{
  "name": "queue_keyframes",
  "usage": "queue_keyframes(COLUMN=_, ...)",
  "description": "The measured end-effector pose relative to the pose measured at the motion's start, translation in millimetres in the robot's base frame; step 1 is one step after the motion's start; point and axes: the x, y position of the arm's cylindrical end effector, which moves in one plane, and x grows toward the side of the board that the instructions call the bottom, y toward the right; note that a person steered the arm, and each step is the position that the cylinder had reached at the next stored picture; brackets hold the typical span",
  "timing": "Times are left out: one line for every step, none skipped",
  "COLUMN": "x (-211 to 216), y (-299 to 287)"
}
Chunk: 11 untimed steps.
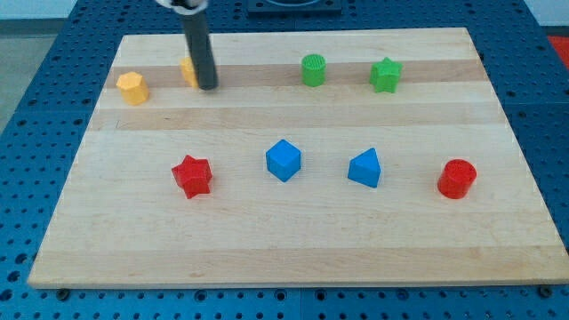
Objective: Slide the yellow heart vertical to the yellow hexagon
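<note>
The yellow hexagon sits near the board's top left. A second yellow block, the heart, lies to its right and is mostly hidden behind my rod, so its shape is hard to make out. My tip rests on the board touching the heart's right side, to the right of the hexagon.
A green cylinder and a green star lie along the top right. A red star, a blue cube, a blue wedge-shaped block and a red cylinder form a row across the middle of the wooden board.
</note>
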Motion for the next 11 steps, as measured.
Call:
queue_keyframes(x=-33.2, y=-23.6)
queue_keyframes(x=-61.5, y=-30.4)
queue_keyframes(x=-69.1, y=-19.6)
queue_keyframes(x=-74.2, y=-26.0)
queue_keyframes(x=-74.3, y=-43.9)
queue_keyframes(x=-74.2, y=-37.6)
queue_keyframes(x=-64.6, y=-22.0)
queue_keyframes(x=-54.7, y=-33.8)
queue_keyframes(x=-57.4, y=-57.3)
queue_keyframes(x=-64.4, y=-72.6)
queue_keyframes(x=-65.6, y=-73.4)
